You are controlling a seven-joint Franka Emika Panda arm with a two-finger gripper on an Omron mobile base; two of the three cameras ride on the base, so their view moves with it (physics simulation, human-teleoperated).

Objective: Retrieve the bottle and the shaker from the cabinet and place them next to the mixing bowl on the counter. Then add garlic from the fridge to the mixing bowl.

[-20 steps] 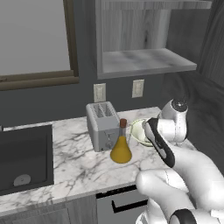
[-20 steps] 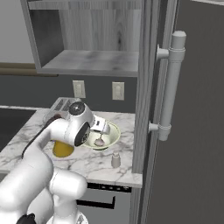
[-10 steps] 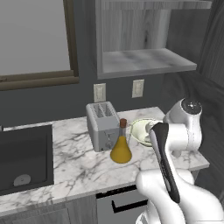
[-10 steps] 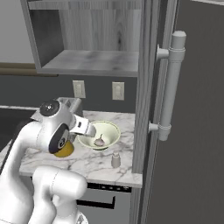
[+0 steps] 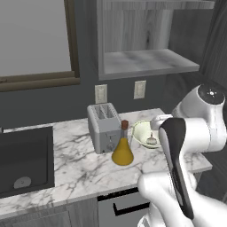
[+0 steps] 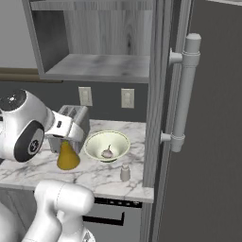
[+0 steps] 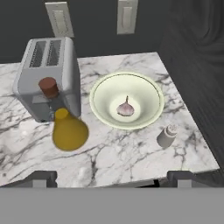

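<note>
Jaws spread wide, empty, above marble surface. Garlic in mixing bowl; bottle at 9 o'clock, shaker at 4. Cabinet above; arm has swung since earlier.

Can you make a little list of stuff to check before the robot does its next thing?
1. Garlic inside the mixing bowl: ok.
2. Bottle upright on the counter, next to the bowl: ok.
3. Shaker upright on the counter by the bowl: ok.
4. Gripper open and holding nothing: ok.
5. Fridge door shut: ok, it looks closed.
6. Gripper clear of the toaster and the bottle: ok, it is up above them.
</note>
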